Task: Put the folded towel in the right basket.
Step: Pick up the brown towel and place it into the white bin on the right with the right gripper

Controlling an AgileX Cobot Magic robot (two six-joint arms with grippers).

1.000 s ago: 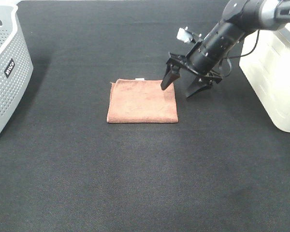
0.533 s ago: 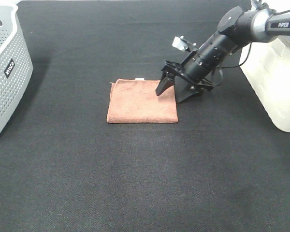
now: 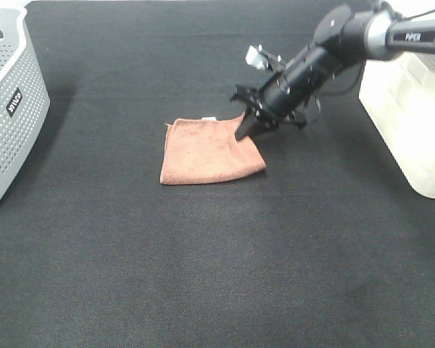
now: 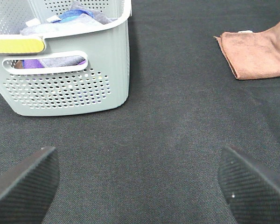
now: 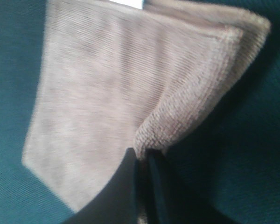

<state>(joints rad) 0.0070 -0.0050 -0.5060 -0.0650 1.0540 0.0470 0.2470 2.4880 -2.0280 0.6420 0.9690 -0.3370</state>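
The folded brown towel (image 3: 209,151) lies on the black table mat near the middle. My right gripper (image 3: 246,128) is shut on the towel's right edge and lifts that edge slightly. The right wrist view shows the towel (image 5: 112,88) bunched between the closed fingers (image 5: 147,184). The right basket (image 3: 413,123) is a white bin at the right edge. My left gripper (image 4: 135,186) is open and empty, low over the mat near the grey basket; the towel (image 4: 254,53) shows far off in the left wrist view.
A grey perforated basket (image 3: 7,109) holding clothes stands at the left edge; it also shows in the left wrist view (image 4: 65,84). Black mat (image 3: 217,254) covers the table.
My right gripper moved left onto the towel's right edge, closed on it and pulled it up; the towel's right edge now sits bunched and skewed.
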